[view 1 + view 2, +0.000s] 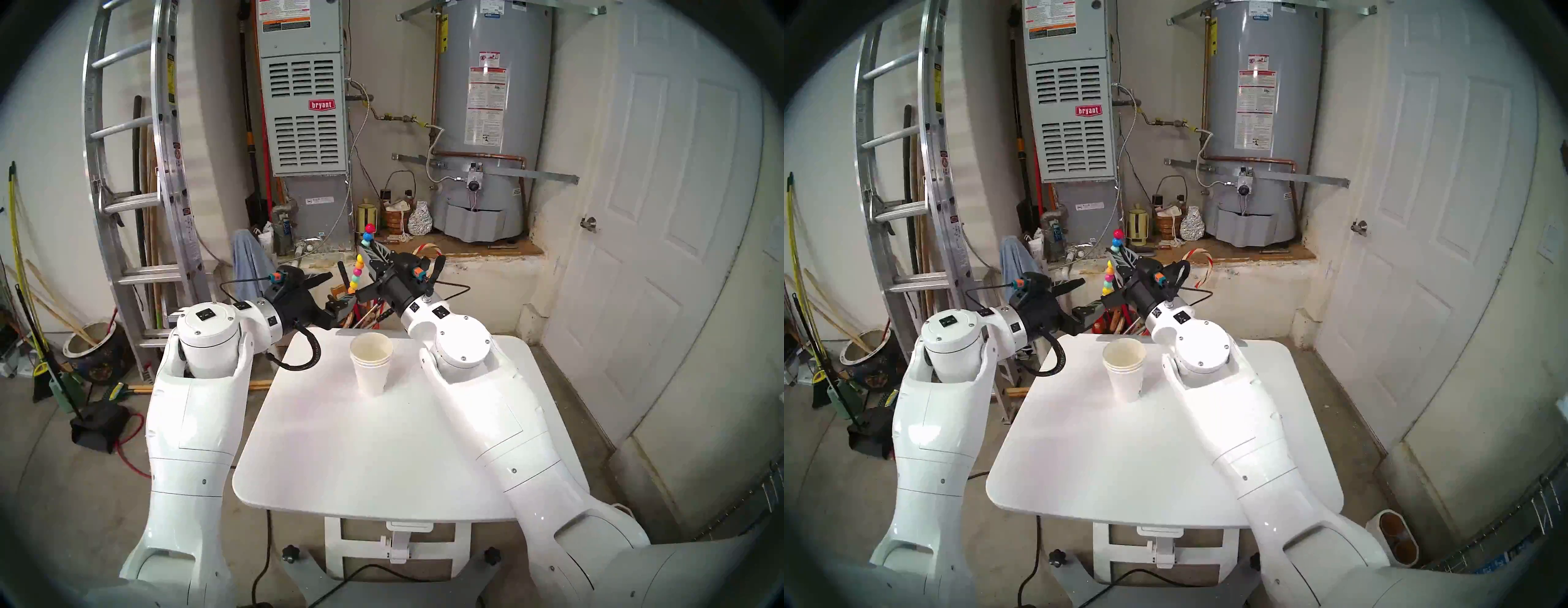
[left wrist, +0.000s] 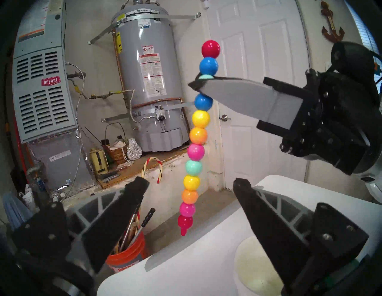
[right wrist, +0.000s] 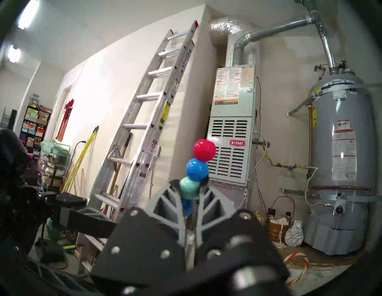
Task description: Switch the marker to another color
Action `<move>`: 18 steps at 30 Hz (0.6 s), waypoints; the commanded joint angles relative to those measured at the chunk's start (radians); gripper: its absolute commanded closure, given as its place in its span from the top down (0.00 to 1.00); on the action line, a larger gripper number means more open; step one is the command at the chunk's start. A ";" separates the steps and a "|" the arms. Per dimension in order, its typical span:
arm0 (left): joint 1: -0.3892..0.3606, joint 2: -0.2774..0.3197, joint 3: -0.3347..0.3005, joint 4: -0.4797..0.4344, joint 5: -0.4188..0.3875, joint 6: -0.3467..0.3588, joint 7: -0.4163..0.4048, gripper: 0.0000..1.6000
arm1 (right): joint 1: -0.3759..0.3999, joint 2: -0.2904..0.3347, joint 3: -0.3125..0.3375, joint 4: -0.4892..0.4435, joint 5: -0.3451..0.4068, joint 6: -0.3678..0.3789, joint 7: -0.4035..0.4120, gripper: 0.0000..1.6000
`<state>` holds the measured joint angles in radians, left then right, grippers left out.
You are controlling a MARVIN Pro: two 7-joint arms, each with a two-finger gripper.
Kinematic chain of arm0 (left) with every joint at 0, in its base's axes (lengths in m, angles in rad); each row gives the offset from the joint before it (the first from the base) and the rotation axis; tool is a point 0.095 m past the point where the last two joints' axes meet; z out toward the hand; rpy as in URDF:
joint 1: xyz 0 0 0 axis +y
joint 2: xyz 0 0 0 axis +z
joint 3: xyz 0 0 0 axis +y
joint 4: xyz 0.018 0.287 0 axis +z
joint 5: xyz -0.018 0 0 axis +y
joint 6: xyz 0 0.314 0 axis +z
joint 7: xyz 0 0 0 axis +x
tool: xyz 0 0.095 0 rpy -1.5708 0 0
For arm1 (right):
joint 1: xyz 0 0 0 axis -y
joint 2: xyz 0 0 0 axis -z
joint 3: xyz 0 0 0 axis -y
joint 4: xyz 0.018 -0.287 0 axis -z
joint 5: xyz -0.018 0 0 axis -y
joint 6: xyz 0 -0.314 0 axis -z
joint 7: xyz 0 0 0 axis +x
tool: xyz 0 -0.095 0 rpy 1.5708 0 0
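Right gripper [image 2: 201, 82] pinching bead marker [image 2: 195, 150] near top, marker hanging upright beyond table's [image 1: 382, 446] 12 o'clock edge; left gripper [image 2: 191, 186] standing spread, touching nothing; stacked paper cups [image 1: 372, 361] sitting on table.

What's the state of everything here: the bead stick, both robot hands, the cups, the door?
marker: upright in the air, red tip at the bottom, held near the top.
right gripper: fingers shut on the marker's teal ball.
left gripper: fingers open, either side of the marker's lower part, not touching.
cups: nested, upright, empty, on the table.
door: closed.
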<state>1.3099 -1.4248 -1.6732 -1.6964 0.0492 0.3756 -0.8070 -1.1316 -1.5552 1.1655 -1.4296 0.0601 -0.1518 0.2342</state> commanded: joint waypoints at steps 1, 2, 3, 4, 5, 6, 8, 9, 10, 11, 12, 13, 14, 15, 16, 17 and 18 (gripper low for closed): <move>-0.033 -0.009 0.017 0.016 0.013 -0.021 0.017 0.89 | 0.005 -0.012 -0.013 -0.062 0.014 -0.008 0.020 0.00; -0.034 -0.010 0.019 0.018 0.013 -0.023 0.018 0.85 | 0.000 -0.010 -0.014 -0.068 0.014 -0.007 0.021 0.00; -0.035 -0.010 0.020 0.019 0.015 -0.027 0.021 0.84 | -0.004 -0.006 -0.015 -0.074 0.015 -0.002 0.026 0.00; -0.036 -0.010 0.021 0.019 0.016 -0.028 0.023 0.80 | -0.008 -0.004 -0.016 -0.078 0.015 -0.002 0.027 0.00; -0.037 -0.009 0.021 0.017 0.016 -0.028 0.024 0.76 | -0.012 -0.002 -0.017 -0.081 0.014 -0.001 0.027 0.00; -0.037 -0.009 0.021 0.015 0.015 -0.027 0.024 0.73 | -0.014 -0.001 -0.017 -0.083 0.014 -0.001 0.028 0.00; -0.036 -0.008 0.020 0.011 0.017 -0.030 0.026 0.68 | -0.017 0.000 -0.017 -0.085 0.012 0.002 0.028 0.00; -0.035 -0.008 0.019 0.008 0.017 -0.029 0.027 0.66 | -0.017 0.000 -0.016 -0.085 0.012 0.003 0.028 0.00; -0.035 -0.007 0.018 0.006 0.017 -0.029 0.027 0.64 | -0.017 0.000 -0.016 -0.083 0.011 0.003 0.028 0.00; -0.034 -0.007 0.017 0.003 0.018 -0.030 0.028 0.64 | -0.016 0.000 -0.016 -0.081 0.010 0.004 0.028 0.00; -0.033 -0.006 0.016 0.002 0.018 -0.030 0.028 0.63 | -0.015 0.000 -0.016 -0.078 0.009 0.003 0.028 0.00; -0.032 -0.006 0.014 0.000 0.018 -0.030 0.029 0.63 | -0.014 -0.002 -0.016 -0.072 0.008 0.003 0.027 0.00; -0.032 -0.006 0.013 -0.001 0.018 -0.030 0.028 0.63 | -0.012 -0.003 -0.015 -0.068 0.007 0.002 0.027 0.00; -0.031 -0.006 0.011 -0.002 0.017 -0.029 0.028 0.62 | -0.010 -0.003 -0.016 -0.062 0.002 0.001 0.025 0.00; -0.031 -0.005 0.010 -0.004 0.017 -0.028 0.027 0.62 | -0.008 -0.004 -0.016 -0.058 0.002 -0.001 0.025 0.00; -0.030 -0.006 0.009 -0.005 0.016 -0.028 0.027 0.62 | -0.007 -0.006 -0.015 -0.054 0.003 -0.001 0.023 0.00; -0.030 -0.006 0.009 -0.005 0.016 -0.028 0.026 0.61 | -0.005 -0.008 -0.015 -0.049 0.002 -0.003 0.022 0.00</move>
<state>1.2956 -1.4345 -1.6559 -1.6727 0.0737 0.3525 -0.7755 -1.1552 -1.5519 1.1467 -1.4783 0.0689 -0.1491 0.2698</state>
